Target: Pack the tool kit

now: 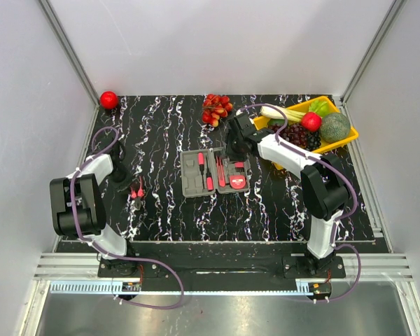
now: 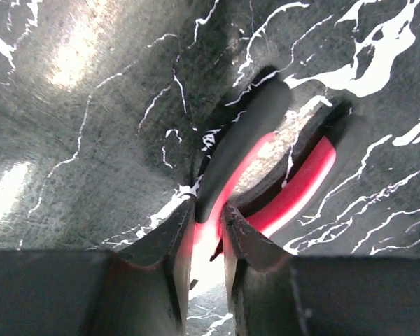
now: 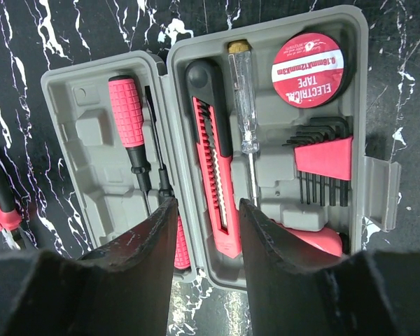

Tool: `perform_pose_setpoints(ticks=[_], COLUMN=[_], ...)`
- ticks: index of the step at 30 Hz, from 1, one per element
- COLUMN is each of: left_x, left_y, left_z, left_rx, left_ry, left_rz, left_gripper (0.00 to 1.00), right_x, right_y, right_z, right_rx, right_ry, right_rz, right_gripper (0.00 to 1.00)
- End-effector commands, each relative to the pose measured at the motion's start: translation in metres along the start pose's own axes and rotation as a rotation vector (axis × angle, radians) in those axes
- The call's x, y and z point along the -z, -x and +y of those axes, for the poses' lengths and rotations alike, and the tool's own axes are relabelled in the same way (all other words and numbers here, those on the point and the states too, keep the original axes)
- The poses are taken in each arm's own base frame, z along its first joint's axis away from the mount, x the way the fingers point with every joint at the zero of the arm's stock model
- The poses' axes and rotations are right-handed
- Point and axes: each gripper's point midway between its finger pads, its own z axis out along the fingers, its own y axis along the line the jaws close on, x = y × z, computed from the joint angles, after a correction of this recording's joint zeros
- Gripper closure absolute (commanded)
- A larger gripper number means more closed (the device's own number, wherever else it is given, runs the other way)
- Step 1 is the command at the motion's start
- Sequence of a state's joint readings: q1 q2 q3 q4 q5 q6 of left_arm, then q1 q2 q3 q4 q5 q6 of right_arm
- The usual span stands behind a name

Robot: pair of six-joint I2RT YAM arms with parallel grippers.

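Open at the centre of the table (image 1: pixel 280 210), grey case (image 3: pixel 91 133) holding one knife (image 3: pixel 213 175), three screwdrivers (image 3: pixel 129 119) and one tape roll (image 3: pixel 309 68), one edge hidden behind half-open, empty right gripper (image 3: pixel 206 204) hovering above; to its left, one pliers (image 2: pixel 294 189) inside narrowed left gripper (image 2: pixel 208 213), contact unclear.

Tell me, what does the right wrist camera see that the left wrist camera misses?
Only right wrist: the open flat grey plastic case holding two red-handled screwdrivers, a clear-handled one, red-and-black knife and round tape roll, with the right claw over it. Only left wrist: the left claw straddling a handle of the red-handled pliers. Both: those pliers, lying on the black white-veined table.
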State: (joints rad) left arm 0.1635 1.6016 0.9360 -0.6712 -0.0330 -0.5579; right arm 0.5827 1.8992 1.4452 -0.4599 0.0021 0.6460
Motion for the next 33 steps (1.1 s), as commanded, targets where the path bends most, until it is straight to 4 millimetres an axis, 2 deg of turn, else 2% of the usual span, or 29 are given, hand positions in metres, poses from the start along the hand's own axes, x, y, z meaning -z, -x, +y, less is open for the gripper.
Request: perform_pose_setpoints(ticks=[1,5,8,11,16,21,24,28,33], left_x=[0.003,0.002,0.007,0.022,0.067,0.101,0.106,0.098,0.082], left_y=[0.016,0.015,0.016,0.019,0.022,0.014,0.000,-0.016,-0.030], left_z=[-0.012,-0.017,-0.022,-0.039,-0.086,-0.150,-0.187,-0.226,-0.250], left_rx=[0.001,-0.025,-0.044,-0.078,-0.155,-0.211,-0.249,-0.290,-0.315], left_ry=[-0.041,-0.064,-0.092,-0.164,-0.296,-0.423,-0.458,-0.458,-0.417], left_rz=[-0.032,-0.004,-0.002,-0.024,-0.090,-0.102,-0.076,-0.055,-0.056], left_gripper=[0.80,1.00,1.00,1.00,1.00,1.00,1.00,1.00,1.00], right_x=[-0.001,-0.002,-0.002,-0.001,-0.001,0.000,0.000,0.001,0.003], right_y=[0.010,0.012,0.014,0.014,0.012,0.011,0.011,0.009,0.008], right_z=[0.007,0.006,0.007,0.008,0.007,0.006,0.004,0.003,0.001], right_rx=[-0.028,-0.034,-0.033,-0.033,-0.039,-0.042,-0.042,-0.045,-0.046], right_ry=[0.042,0.047,0.051,0.057,0.055,0.055,0.052,0.050,0.046], right_rz=[-0.010,-0.008,-0.013,-0.013,-0.007,-0.005,-0.006,-0.003,-0.005], right_gripper=[0.55,0.55,0.55,0.55,0.55,0.55,0.55,0.55,0.55])
